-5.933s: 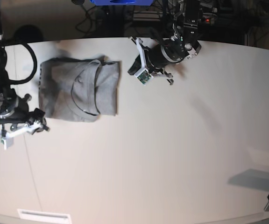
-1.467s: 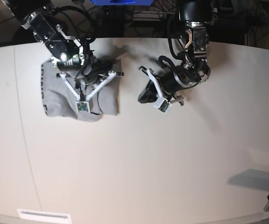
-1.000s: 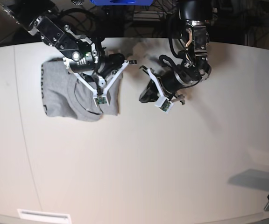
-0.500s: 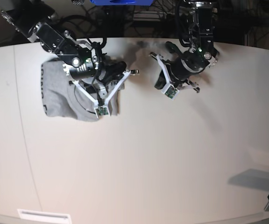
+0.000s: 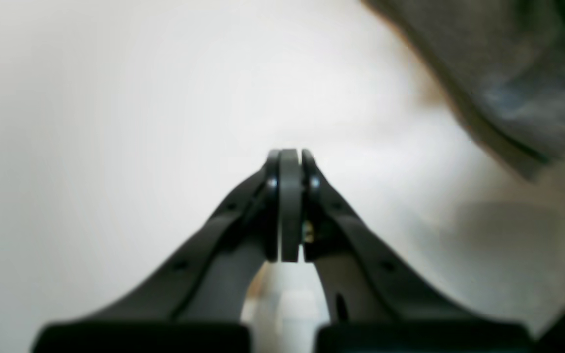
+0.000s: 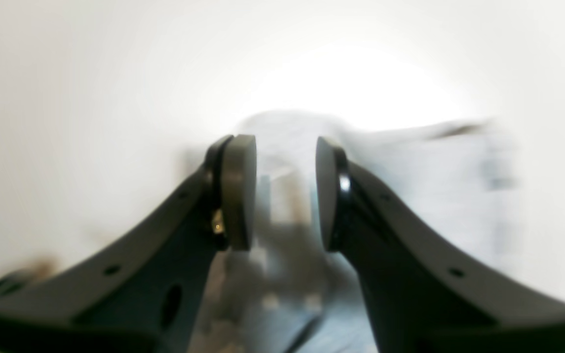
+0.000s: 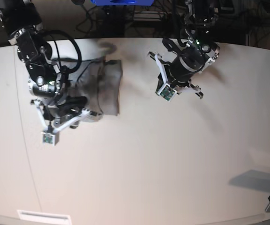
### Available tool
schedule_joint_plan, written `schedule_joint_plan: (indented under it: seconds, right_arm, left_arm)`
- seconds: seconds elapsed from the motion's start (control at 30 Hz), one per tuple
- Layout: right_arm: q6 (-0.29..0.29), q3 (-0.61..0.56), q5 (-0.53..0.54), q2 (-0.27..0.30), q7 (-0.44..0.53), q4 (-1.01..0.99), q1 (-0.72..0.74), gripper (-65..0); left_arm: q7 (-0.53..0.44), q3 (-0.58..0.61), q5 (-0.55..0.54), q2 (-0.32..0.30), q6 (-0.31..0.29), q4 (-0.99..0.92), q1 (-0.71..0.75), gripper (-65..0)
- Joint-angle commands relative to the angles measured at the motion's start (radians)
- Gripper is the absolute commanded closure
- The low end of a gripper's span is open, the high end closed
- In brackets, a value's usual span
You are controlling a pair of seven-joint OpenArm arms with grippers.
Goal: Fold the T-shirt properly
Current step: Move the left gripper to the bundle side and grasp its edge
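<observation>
We find the T-shirt (image 7: 108,86) folded near the surface's (image 7: 172,154) far left edge. The right hand (image 7: 71,110), fingers apart and empty, has swung off its middle to its near edge. The left hand (image 7: 184,77), fingers together, has withdrawn, so folding looks nearly complete.

no readable text, no labels, no brand marks, no numbers in any view

The grey T-shirt (image 7: 108,86) lies folded and rumpled near the table's far edge.
</observation>
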Motion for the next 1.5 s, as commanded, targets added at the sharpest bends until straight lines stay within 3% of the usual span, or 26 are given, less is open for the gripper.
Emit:
schedule_joint_plan:
  seconds: [0.0, 0.13, 0.23, 0.33, 0.43, 0.53, 0.63, 0.7, 0.83, 1.03, 1.13, 1.33, 1.47]
  right_arm:
    - [-0.003, 0.064, -0.018, 0.017, 0.047, 0.018, -0.006, -19.7]
    - [-0.003, 0.309, -0.018, 0.016, 0.188, 0.017, -0.135, -19.7]
    - [0.019, 0.461, -0.018, 0.002, 0.336, 0.015, -0.25, -19.7]
    - [0.212, 0.564, -0.018, -0.035, 0.406, 0.012, -0.332, -20.0]
    - [0.324, 0.649, -0.019, -0.069, 0.382, -0.006, -0.358, -20.2]
    - [0.45, 0.684, -0.019, -0.064, 0.282, -0.006, -0.358, -19.7]
    - [0.6, 0.705, -0.022, -0.061, 0.216, -0.008, -0.355, -19.7]
    - [0.645, 0.762, -0.022, -0.07, 0.218, -0.008, -0.355, -19.7]
    - [0.659, 0.782, -0.022, -0.072, 0.218, -0.006, -0.361, -19.7]
    - [0.66, 0.774, -0.024, -0.072, 0.218, -0.006, -0.381, -19.7]
    - [0.66, 0.773, -0.024, -0.072, 0.218, -0.006, -0.398, -19.7]
    - [0.66, 0.773, -0.024, -0.07, 0.218, -0.006, -0.411, -19.7]
    - [0.662, 0.771, -0.024, -0.07, 0.218, -0.006, -0.424, -19.7]
  left_arm:
    - [-0.005, 0.023, -0.021, 0.008, 0.007, 0.021, -0.022, 0.0]
    - [0.031, 0.153, -0.021, 0.008, 0.02, 0.017, -0.096, 0.0]
    - [0.034, 0.277, -0.021, 0.006, 0.162, 0.014, -0.165, 0.0]
    - [0.034, 0.377, -0.03, 0.006, 0.247, 0.012, -0.195, -2.5]
    - [0.035, 0.439, -0.032, 0.026, 0.253, 0.012, -0.189, -13.9]
    - [0.035, 0.422, -0.033, 0.063, 0.253, 0.015, -0.137, -24.9]
    - [0.035, 0.42, -0.033, 0.072, 0.251, 0.014, -0.093, -28.2]
    - [0.037, 0.416, -0.033, 0.081, 0.251, 0.014, -0.082, -28.7]
    - [0.146, 0.385, -0.099, 0.101, 0.251, 0.017, -0.077, -28.0]
    - [0.163, 0.133, -0.546, 0.097, 0.25, 0.011, -0.09, -28.0]
    - [0.17, 0.044, -0.738, 0.048, 0.256, -0.032, -0.096, -27.9]
    - [0.18, 0.029, -0.787, 0.034, 0.293, -0.101, -0.088, -27.9]
    - [0.178, 0.037, -0.791, 0.037, 0.373, -0.144, -0.091, -28.0]
